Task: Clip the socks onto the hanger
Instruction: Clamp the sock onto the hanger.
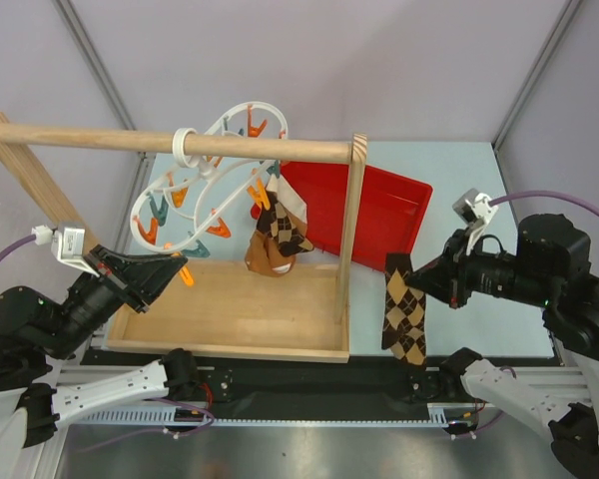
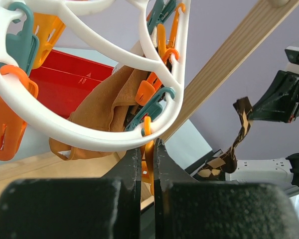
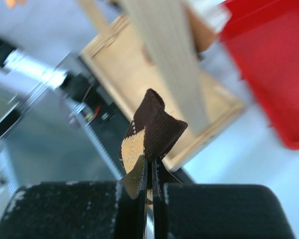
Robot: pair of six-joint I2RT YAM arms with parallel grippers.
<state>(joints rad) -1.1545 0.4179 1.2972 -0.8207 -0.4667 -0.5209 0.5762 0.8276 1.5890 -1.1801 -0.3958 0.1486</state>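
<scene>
Presently the left claw (image 2: pixel 147 147) pinches an orange plastic peg (image 2: pixel 149 169) on the white wavy hanger (image 2: pixel 79 135); the right claw (image 3: pixel 149 172) grips a brown argyle fabric sock (image 3: pixel 158 127).

Item count: at least three socks, at least two socks at frame centre and one sock (image 1: pixel 404 314) at lower right; one hanger (image 1: pixel 185 147); one wooden rod frame (image 1: pixel 100 138); one red tray (image 1: pixel 394 205); two grippers, left gripper (image 1: pixel 177 267) and right gripper (image 1: pixel 427 281); clip pegs (image 2: pixel 5 124) in two colours, too overlapped for an exact count.
</scene>
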